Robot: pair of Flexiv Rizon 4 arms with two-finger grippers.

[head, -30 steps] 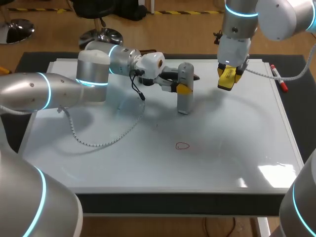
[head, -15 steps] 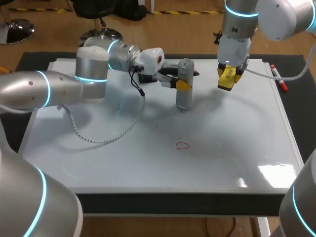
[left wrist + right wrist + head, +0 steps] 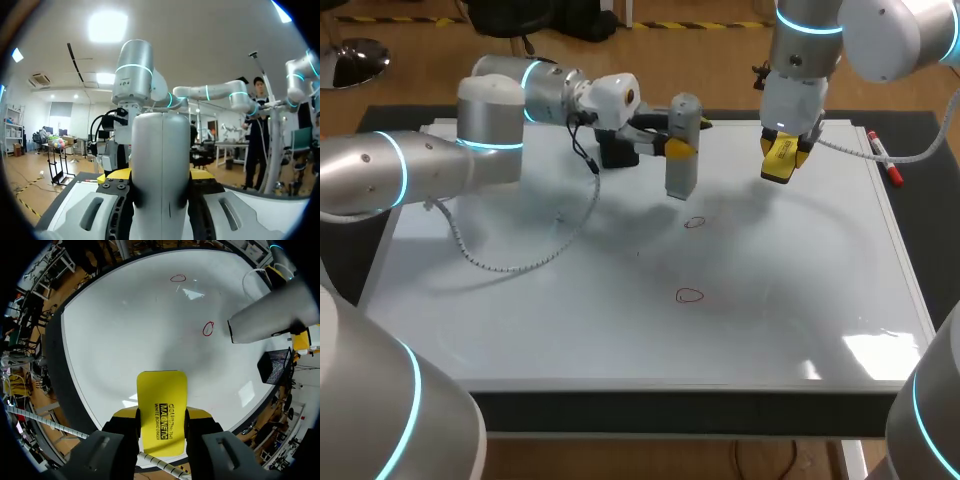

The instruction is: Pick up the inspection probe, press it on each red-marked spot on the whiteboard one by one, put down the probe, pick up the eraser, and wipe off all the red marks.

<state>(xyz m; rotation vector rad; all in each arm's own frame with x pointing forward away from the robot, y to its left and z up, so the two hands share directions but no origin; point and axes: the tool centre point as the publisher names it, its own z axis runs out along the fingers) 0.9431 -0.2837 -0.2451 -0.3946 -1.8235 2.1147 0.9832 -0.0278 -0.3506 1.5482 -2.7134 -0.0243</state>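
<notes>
The grey probe [image 3: 682, 145] hangs upright above the back of the whiteboard [image 3: 520, 300], and my left gripper [image 3: 677, 152] is shut on it from the side. In the left wrist view the probe [image 3: 160, 170] fills the gap between the yellow fingertips [image 3: 112, 175]. Two red circles are drawn on the board: one [image 3: 694, 222] just in front of the probe's tip, one [image 3: 690, 295] nearer the front. My right gripper [image 3: 782, 152] hovers over the back right of the board, shut on the yellow eraser [image 3: 781, 162] [image 3: 161, 412]. Ahead of the eraser lie both marks [image 3: 208, 329] [image 3: 177, 278].
A black mesh holder sits left of the probe near the board's back edge. A red marker [image 3: 885, 160] lies just beyond the board's right rim. My left arm's white cable [image 3: 520, 262] droops over the board's left half.
My left arm has lifted the probe off the board and drawn it back and left, uncovering the red circle it stood on. The right arm and eraser have not moved.
</notes>
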